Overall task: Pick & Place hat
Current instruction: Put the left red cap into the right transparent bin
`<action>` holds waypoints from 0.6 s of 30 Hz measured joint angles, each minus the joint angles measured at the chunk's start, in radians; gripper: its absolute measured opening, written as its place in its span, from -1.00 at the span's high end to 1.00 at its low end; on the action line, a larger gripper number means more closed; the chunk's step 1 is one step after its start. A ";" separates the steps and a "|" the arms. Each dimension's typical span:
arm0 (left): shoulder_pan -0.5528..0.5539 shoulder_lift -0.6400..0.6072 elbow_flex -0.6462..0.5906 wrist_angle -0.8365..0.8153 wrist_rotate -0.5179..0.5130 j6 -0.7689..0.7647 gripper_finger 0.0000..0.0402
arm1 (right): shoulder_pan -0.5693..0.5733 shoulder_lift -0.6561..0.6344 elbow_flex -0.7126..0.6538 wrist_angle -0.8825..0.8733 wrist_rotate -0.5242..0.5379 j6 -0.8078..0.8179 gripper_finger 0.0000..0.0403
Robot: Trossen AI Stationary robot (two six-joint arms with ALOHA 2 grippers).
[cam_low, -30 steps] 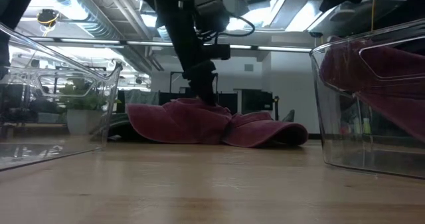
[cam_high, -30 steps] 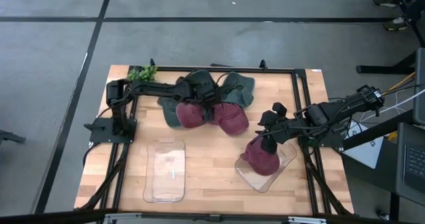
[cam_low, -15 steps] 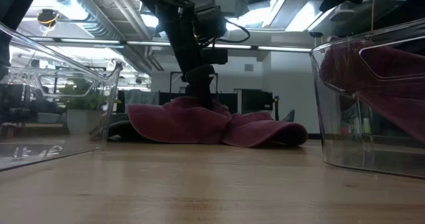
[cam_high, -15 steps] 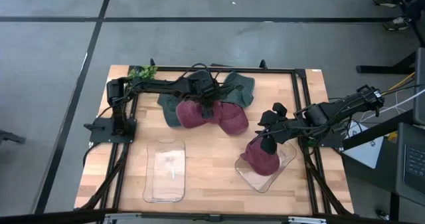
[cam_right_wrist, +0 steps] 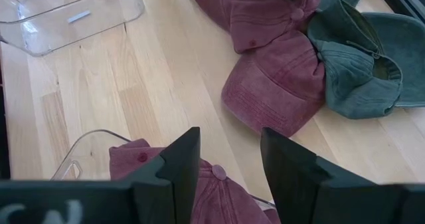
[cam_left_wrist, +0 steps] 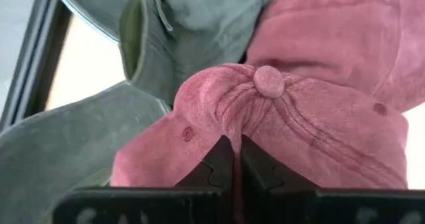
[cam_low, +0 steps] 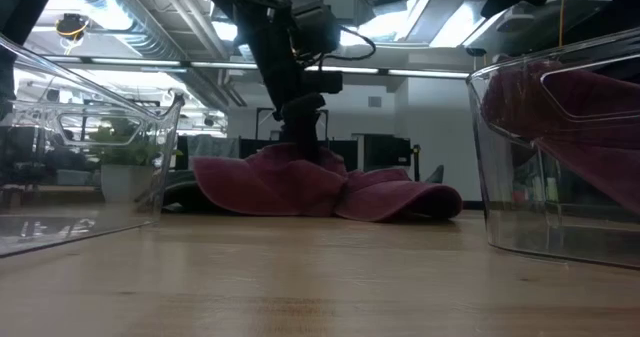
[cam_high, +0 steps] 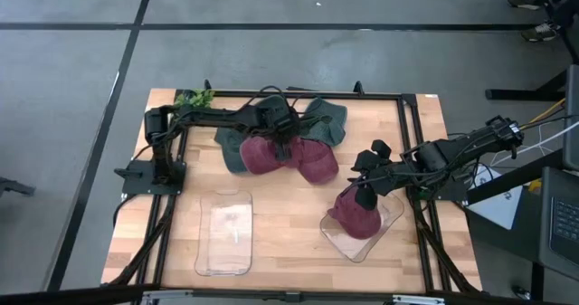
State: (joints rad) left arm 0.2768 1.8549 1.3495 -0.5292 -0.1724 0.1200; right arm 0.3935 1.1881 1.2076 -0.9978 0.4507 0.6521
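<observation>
1. The room is a wide hall with grey floor [cam_high: 72,115] marked by dark lines; the low view shows ceiling lights [cam_low: 440,17] and glass partitions behind.
2. The counter [cam_high: 280,214] is pale wood edged by a black frame [cam_high: 407,142]; a small green plant [cam_high: 194,98] sits at its far left corner.
3. Two arms work here. The left arm [cam_high: 213,119] reaches along the far edge toward the middle; the right arm [cam_high: 452,151] comes in from the right side.
4. Two clear bins stand on the near half: an empty bin [cam_high: 225,233] at left and a filled bin [cam_high: 391,216] at right, well apart.
5. Five hats are visible: two green hats [cam_high: 326,119] and two maroon ones in a touching pile at the far middle, one maroon hat [cam_high: 357,213] in the right-hand bin.
6. The gripped hat [cam_high: 262,156] lies crown up on the left of the pile; which way its brim points cannot be told. Its neighbour maroon hat [cam_high: 317,163] stretches toward the right.
7. The left tool [cam_left_wrist: 232,159] is closed, pinching a fold of the gripped hat's crown just beside the top button [cam_left_wrist: 269,80].
8. The right tool [cam_right_wrist: 229,157] hovers over the hat in the filled bin, fingers spread and holding nothing.
</observation>
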 joint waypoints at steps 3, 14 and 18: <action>0.000 -0.018 0.002 0.000 -0.020 -0.002 0.98 | 0.000 0.000 0.000 0.004 0.000 0.003 0.22; 0.000 -0.170 0.003 -0.006 -0.042 -0.038 0.98 | -0.007 0.000 0.000 0.027 -0.034 0.013 0.22; 0.000 -0.233 0.003 0.004 -0.059 -0.080 0.98 | -0.021 0.000 0.000 0.049 -0.056 0.020 0.22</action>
State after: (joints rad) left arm 0.2768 1.6219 1.3529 -0.5248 -0.2313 0.0402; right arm 0.3726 1.1881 1.2078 -0.9487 0.3951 0.6724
